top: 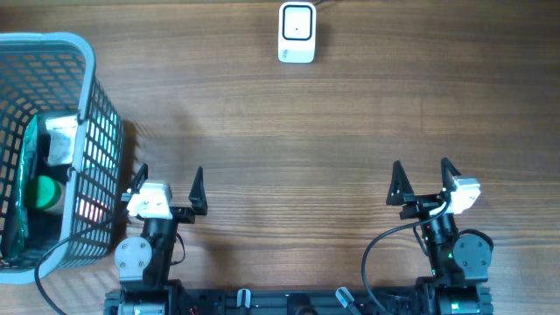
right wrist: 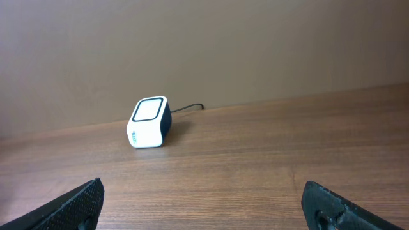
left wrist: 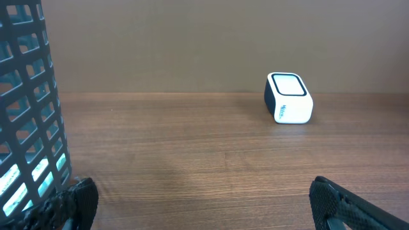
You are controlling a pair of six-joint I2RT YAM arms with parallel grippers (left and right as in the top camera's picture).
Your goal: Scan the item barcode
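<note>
**Overhead.** The barcode scanner (top: 297, 32) is a small white block with rounded corners and a dark-framed window. It sits at the far edge of the wood-grain tabletop (top: 297, 131). The items to scan are well apart from the scanner, on its left and nearer the robot. They lie inside a pale blue plastic mesh basket (top: 101, 149). A white packet (top: 59, 144) and something green with a round lid (top: 42, 194) show there, but I cannot tell where a barcode is printed. The left arm (top: 144, 254) stands just beside the basket wall and the right arm (top: 455, 249) is on the scanner's other side. Both sets of jaws are spread wide and hold nothing.

**Left wrist.** The scanner (left wrist: 289, 98) is ahead and to the right, its glossy window tilted upward. The basket's grid wall (left wrist: 29, 108) fills the left edge. The dark, textured fingertips (left wrist: 73, 198) frame bare wood.

**Right wrist.** The scanner (right wrist: 149, 122) is ahead and to the left, with a thin black cable (right wrist: 188, 108) trailing behind it. These jaws are also wide apart and empty.

**The step in hand.** By my reading, the first move is picking an item out of the basket, and the left arm is closest. It should come in from above the rim, since the mesh wall blocks a side approach. The grip should leave the barcode uncovered, so that it can be turned down towards the scanner's window.
</note>
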